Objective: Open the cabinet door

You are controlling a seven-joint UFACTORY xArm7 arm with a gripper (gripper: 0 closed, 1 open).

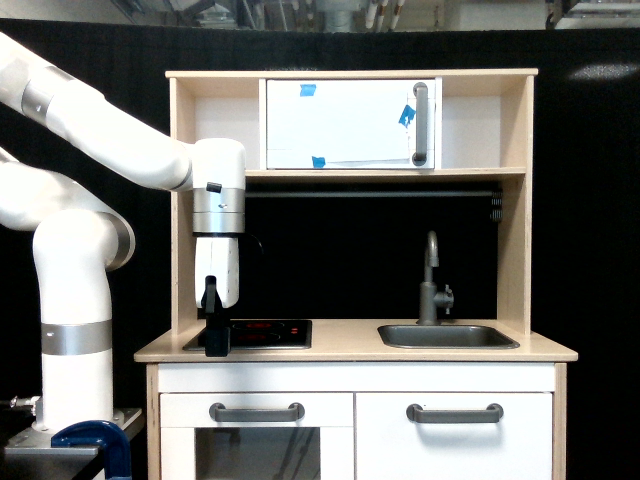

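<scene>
One white, thick-jointed robot arm (pixel 90 130) reaches in from the exterior view's left and bends down over a toy kitchen of pale wood and white panels (pixel 520 200). Its black gripper (pixel 215 335) hangs straight down at the countertop's left end, its tip over or touching the black two-ring hob (pixel 265 333) set into the pale wooden countertop (pixel 345 345); from this angle the jaws look narrow, but whether they are pressed together or slightly apart cannot be told. Toward the countertop's right end sits a grey metal sink basin (pixel 447 337) with an upright grey tap (pixel 431 280) behind it. Below the countertop's front edge, at the lower right corner of the kitchen, is the plain white cabinet door (pixel 455 445), shut flush, with a horizontal grey bar handle (pixel 454 413) near its top edge. Just beside it on the left is the glass-windowed oven door (pixel 256 440) with a matching grey bar handle. On the top shelf, a white upper door with a vertical grey handle (pixel 350 123) carries small pieces of blue tape. A black curtain fills the background. The gripper is well apart from the cabinet door, above it and to its left.
</scene>
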